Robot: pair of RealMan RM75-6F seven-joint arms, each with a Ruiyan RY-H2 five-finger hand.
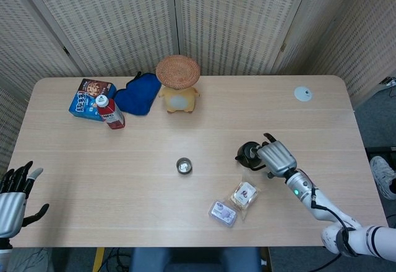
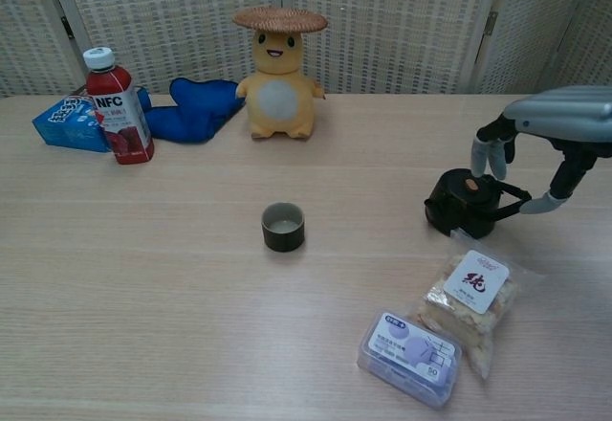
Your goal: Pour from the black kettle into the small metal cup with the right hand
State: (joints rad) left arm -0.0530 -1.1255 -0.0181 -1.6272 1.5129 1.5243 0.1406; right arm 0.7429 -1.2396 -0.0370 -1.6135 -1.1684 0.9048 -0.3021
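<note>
- Now the right hand (image 2: 545, 148) is hovering just right of the black kettle (image 2: 464, 203), its fingers (image 2: 489, 156) hanging spread and curved over the lid and handle side; whether any of them is touching the kettle cannot be told, and nothing is gripped.
- The kettle is standing upright on the tabletop (image 1: 124, 179), right of centre, spout pointing left.
- The small metal cup (image 2: 283, 226) is sitting near the middle, well apart from the kettle, with bare wood lying between them.
- A snack bag (image 2: 470, 297) and a clear plastic box (image 2: 410, 357) are crowding the near edge just below the kettle.
- A red bottle (image 2: 117, 105), a blue packet (image 2: 67, 121), a blue cloth (image 2: 196, 107) and a yellow plush toy (image 2: 278, 75) are lining the far edge.
- The left hand (image 1: 15, 195) is waiting off the left edge, fingers spread, holding nothing.
</note>
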